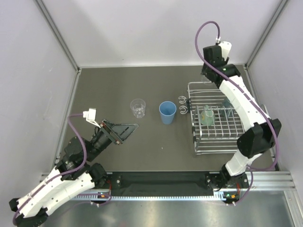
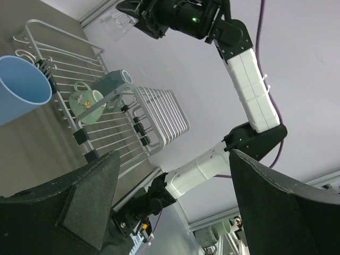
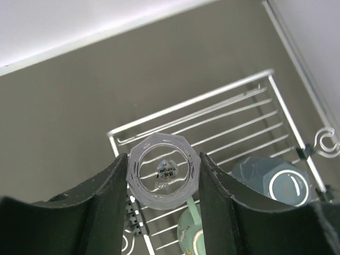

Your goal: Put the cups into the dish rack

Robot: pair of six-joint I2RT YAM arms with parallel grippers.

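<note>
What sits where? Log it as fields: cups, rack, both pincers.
rack: silver wire-grid dish rack, right side of dark table
in rack: pale green mug; dark teal mug
on table: clear plastic tumbler; blue plastic tumbler
right pincer: shut on small clear faceted tumbler, above rack
left pincer: open, empty

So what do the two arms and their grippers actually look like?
Both the left arm and the right arm have white shell links and black joints. A purple cable loops to each wrist, ending in a white plug. The left gripper and the right gripper each have two broad, black, wedge-shaped fingers.
</note>
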